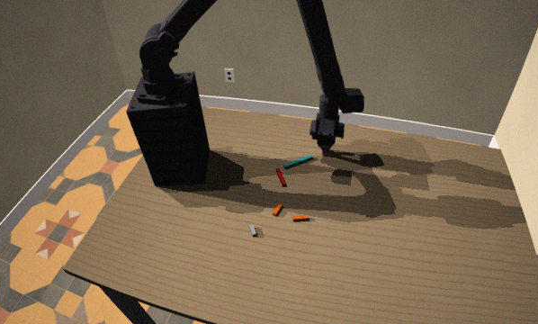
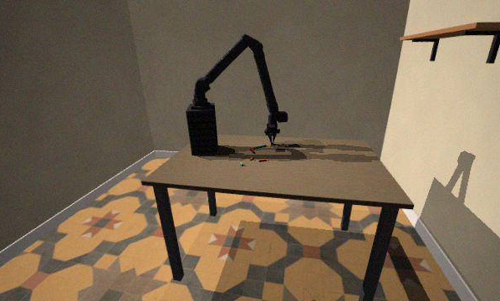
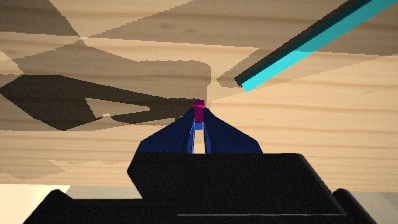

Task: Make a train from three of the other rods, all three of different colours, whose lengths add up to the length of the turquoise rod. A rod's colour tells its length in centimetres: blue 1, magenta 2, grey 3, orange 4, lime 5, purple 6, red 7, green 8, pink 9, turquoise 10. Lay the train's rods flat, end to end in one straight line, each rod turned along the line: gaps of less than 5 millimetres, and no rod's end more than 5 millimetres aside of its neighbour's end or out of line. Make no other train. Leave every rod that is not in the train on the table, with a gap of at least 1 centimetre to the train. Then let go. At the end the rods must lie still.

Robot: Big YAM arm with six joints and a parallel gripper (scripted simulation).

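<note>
Wrist view: the gripper (image 1: 325, 149) (image 2: 272, 143) (image 3: 199, 112) pinches the magenta rod (image 1: 326, 153) (image 3: 199, 111), near one end of the turquoise rod (image 1: 298, 162) (image 2: 259, 147) (image 3: 300, 52), with bare wood between. The top view shows open table (image 1: 386, 270) (image 2: 275, 180) (image 3: 320, 120) toward the front edge. The magenta rod looks short and square-ended, its far end brighter along a thin line.
</note>
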